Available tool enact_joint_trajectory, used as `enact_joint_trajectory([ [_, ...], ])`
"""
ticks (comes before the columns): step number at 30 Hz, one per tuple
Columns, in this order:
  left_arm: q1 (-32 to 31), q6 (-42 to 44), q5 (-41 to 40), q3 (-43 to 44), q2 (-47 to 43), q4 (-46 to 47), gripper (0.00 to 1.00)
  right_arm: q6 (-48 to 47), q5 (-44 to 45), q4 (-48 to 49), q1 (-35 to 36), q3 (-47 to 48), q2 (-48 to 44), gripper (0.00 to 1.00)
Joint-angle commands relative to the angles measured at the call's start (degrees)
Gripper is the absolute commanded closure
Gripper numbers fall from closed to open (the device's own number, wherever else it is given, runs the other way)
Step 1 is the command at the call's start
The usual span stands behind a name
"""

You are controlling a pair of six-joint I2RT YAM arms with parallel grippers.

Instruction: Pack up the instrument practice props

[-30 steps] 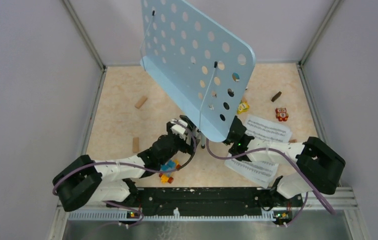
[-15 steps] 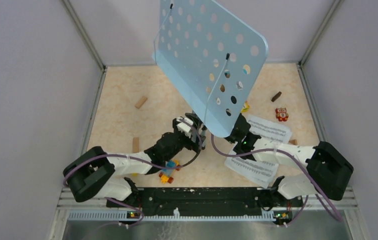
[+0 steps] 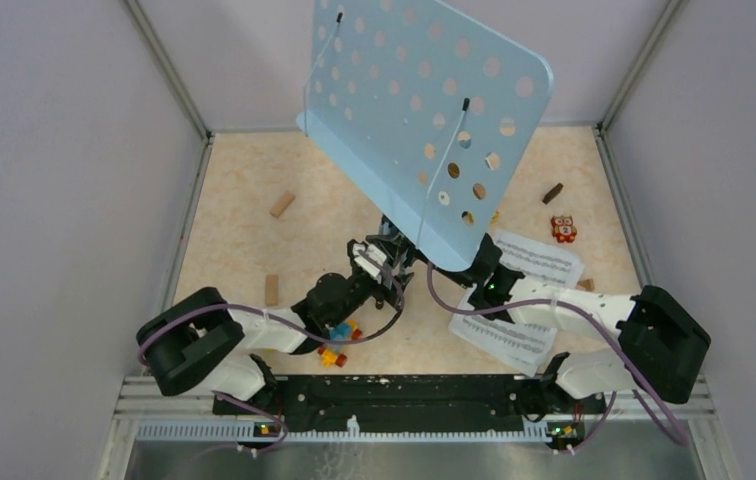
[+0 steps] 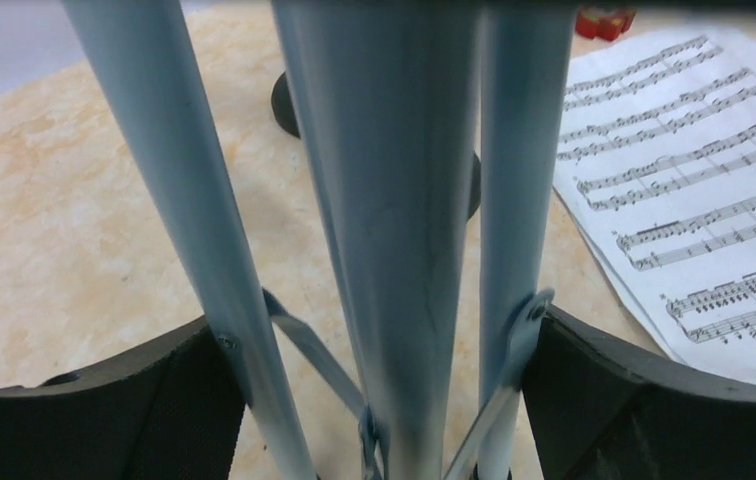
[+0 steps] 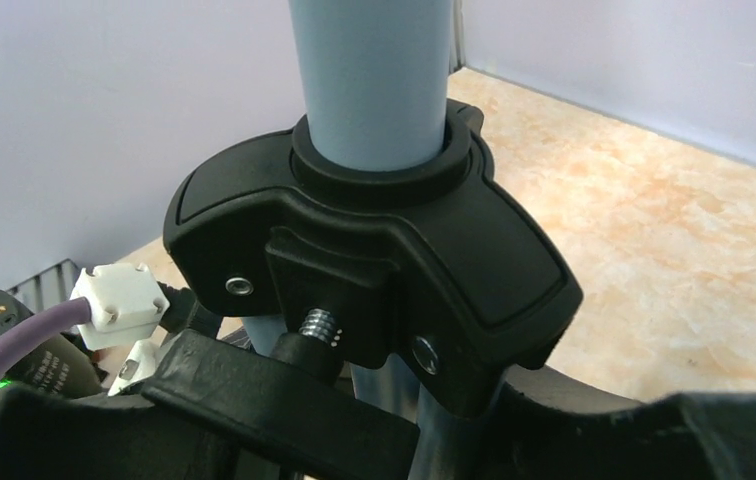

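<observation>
The pale-blue music rack (image 3: pixel 424 120) stands tilted over the middle of the bench (image 3: pixel 244 230). The left gripper (image 4: pixel 379 400) has its jaws open around the folded tripod legs (image 4: pixel 394 200). The right gripper (image 3: pixel 479 270) sits at the black leg collar (image 5: pixel 374 250); whether its jaws grip, I cannot tell. Sheet-music pages (image 3: pixel 539 258) lie to the right.

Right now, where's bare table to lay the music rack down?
Best on the left: bare table around the far wooden block and near wooden block. Crowded on the right: sheet-music pages, owl toy, brown block. Centre is taken by the music rack and the toy-block car.
</observation>
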Motion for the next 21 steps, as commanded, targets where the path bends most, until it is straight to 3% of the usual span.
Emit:
enact_joint_trajectory([
  [1,0.56,-0.55,-3.22,1.35,2.95,9.78,0.12,9.62,-8.63,6.04,2.93,2.83,-4.95,1.00],
  [7,0.56,-3.32,-3.09,-0.45,3.15,10.72,0.48,9.40,-7.00,3.76,2.93,3.48,-6.15,1.00],
  [10,0.53,-5.92,-2.73,-2.35,1.80,10.52,0.87,8.18,-4.46,2.43,2.93,3.95,-5.86,1.00],
  [12,0.47,-7.94,-3.57,-3.50,0.52,9.88,0.99,7.29,-2.52,1.69,2.93,4.47,-5.21,1.00],
  [16,0.48,-12.39,-4.54,-4.35,-4.11,3.16,1.00,4.07,2.62,-2.47,2.93,7.63,-2.95,1.00],
  [21,0.48,-17.94,-7.40,-2.94,-10.47,-9.46,1.00,-0.82,11.12,-14.33,2.93,17.98,3.63,1.00],
])
